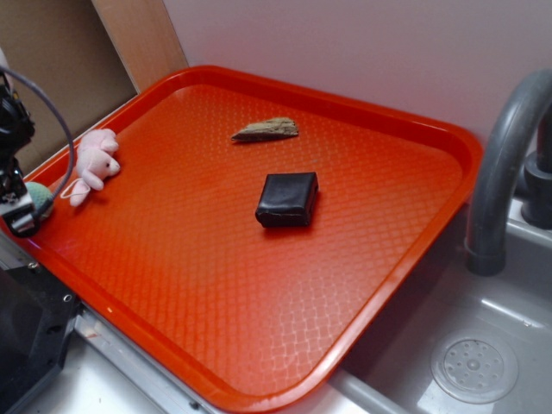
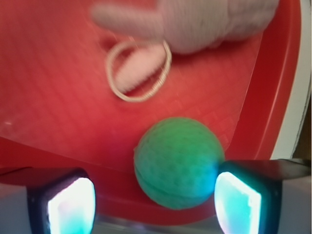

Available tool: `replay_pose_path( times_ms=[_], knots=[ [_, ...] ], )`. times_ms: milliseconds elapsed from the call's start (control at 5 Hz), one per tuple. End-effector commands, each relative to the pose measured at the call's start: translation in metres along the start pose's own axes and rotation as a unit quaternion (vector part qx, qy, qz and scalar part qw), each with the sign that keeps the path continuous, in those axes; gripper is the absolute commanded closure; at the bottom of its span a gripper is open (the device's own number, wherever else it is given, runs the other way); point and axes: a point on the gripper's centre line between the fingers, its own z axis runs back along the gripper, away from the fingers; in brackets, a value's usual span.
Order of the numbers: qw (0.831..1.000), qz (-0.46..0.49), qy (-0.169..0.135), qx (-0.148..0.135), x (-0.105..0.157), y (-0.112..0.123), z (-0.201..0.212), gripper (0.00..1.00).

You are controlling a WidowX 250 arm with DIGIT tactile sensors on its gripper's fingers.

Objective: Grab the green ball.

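Observation:
The green ball [image 2: 178, 161], dimpled with a seam line, lies on the orange tray [image 2: 53, 92] by its near-left rim. It sits between the fingers of my gripper [image 2: 155, 204], which is open. The right pad [image 2: 238, 202] is against or nearly against the ball, and a wide gap separates the left pad [image 2: 70, 207] from it. In the exterior view the ball [image 1: 38, 199] peeks out beside the gripper [image 1: 21, 216] at the tray's left edge [image 1: 52, 246], partly hidden by the arm.
A pink plush bunny [image 1: 95, 159] with a cord loop [image 2: 139, 70] lies just beyond the ball. A black pouch [image 1: 287, 199] and a brownish scrap [image 1: 266, 129] rest further across the tray. A grey faucet [image 1: 504, 155] and sink [image 1: 474, 366] stand at the right.

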Motion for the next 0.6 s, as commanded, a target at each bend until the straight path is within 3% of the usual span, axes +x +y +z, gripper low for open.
replay_pose_path(
  times_ms=[0,400],
  knots=[
    [0.995,0.067,0.026,0.07,0.0005,0.0139,-0.0059,1.0],
    [0.993,0.1,0.026,0.053,0.0016,0.0198,-0.0063,1.0]
  ],
)
